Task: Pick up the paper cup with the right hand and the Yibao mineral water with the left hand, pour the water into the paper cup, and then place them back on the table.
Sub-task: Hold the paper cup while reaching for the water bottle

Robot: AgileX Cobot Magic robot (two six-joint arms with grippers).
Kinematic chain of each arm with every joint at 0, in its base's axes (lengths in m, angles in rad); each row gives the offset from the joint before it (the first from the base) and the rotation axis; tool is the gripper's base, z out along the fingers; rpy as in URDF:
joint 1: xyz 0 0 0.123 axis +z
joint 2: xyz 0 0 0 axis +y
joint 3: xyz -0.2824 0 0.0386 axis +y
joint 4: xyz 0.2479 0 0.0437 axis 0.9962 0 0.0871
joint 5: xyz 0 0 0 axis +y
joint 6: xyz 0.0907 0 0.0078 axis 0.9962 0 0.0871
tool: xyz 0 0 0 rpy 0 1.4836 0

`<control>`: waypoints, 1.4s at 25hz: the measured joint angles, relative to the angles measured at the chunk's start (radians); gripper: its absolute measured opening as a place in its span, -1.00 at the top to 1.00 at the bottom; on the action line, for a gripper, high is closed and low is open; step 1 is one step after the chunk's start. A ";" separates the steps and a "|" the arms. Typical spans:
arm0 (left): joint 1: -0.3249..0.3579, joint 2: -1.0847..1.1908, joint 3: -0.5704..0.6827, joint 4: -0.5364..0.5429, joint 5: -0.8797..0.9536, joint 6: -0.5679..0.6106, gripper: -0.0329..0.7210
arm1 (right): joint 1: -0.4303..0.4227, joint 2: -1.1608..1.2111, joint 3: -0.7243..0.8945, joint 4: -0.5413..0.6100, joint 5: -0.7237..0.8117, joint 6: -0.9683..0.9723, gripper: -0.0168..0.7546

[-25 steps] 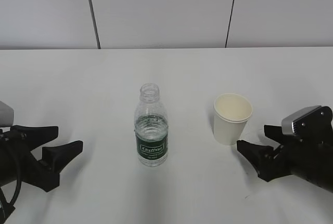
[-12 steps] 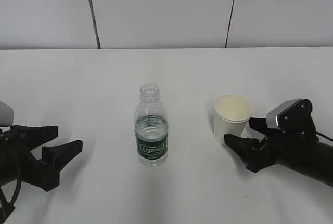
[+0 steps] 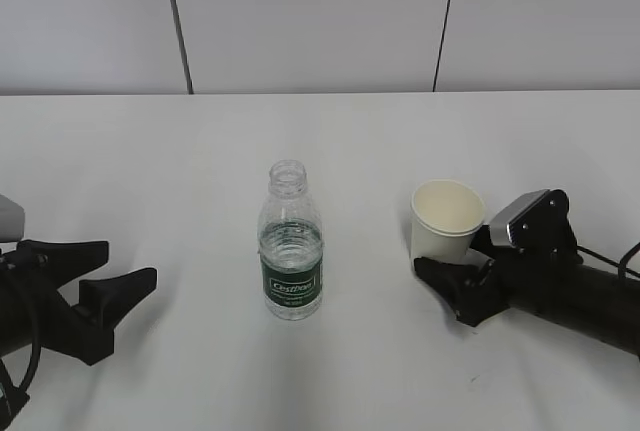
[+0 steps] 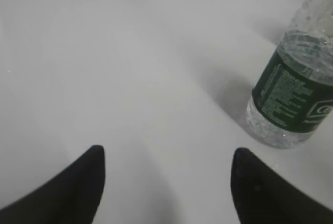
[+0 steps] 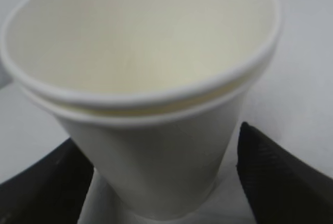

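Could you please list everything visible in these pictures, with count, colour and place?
Clear ribbed plastic bottle with dark green label: one, uncapped, upright at the table's centre.
Cream-white tapered paper cup: one, upright, right of the bottle; the right wrist view shows what looks like a doubled rim.
Plain white tabletop: one, under everything.
Pale panelled wall: behind the table, with dark seams.
Left gripper: one, black, fingers open, left of the bottle, apart from it.
Right gripper: one, black, fingers open on either side of the cup.
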 joint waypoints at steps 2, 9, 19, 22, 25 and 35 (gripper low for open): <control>0.000 0.000 0.000 -0.004 0.000 0.000 -0.33 | 0.000 0.005 -0.013 -0.003 0.000 0.002 -0.78; 0.000 0.000 0.000 -0.004 0.000 0.000 -0.33 | 0.000 0.005 -0.053 -0.023 0.000 0.002 -0.78; 0.000 0.000 0.000 0.020 0.000 0.000 -0.33 | 0.000 0.007 -0.059 -0.050 0.000 0.002 -0.52; 0.000 0.000 0.000 0.022 0.000 0.000 -0.33 | 0.000 0.007 -0.061 -0.053 0.000 0.001 -0.48; 0.000 0.000 -0.001 0.047 0.000 0.000 -0.33 | 0.000 0.007 -0.061 -0.053 0.000 0.001 -0.47; 0.000 0.001 -0.096 0.180 0.000 0.000 -0.44 | 0.000 0.007 -0.061 -0.053 0.000 -0.011 -0.47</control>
